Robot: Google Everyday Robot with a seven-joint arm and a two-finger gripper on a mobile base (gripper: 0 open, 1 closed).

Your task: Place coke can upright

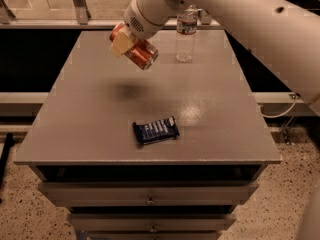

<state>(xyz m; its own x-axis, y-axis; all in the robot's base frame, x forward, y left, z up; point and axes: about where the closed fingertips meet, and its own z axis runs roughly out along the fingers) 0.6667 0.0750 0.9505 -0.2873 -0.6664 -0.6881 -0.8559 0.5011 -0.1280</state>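
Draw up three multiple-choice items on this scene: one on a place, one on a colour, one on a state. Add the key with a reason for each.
1. Where does the snack wrapper lie on the table?
A. Near the front edge, about mid-width
B. At the back left corner
C. Hanging off the right side

2. What colour is the body of the coke can?
A. Green
B. Red-orange
C. Dark blue

3. What state is the coke can in?
A. Standing upright on the table
B. Tilted, held in the air by the hand
C. Lying flat on the table

Key:
1 A: the wrapper sits close to the front edge, above the drawers.
2 B: its side shows red-orange, with a silver end.
3 B: the hand, over the back left part of the table, grips it aslant, clear of the surface.
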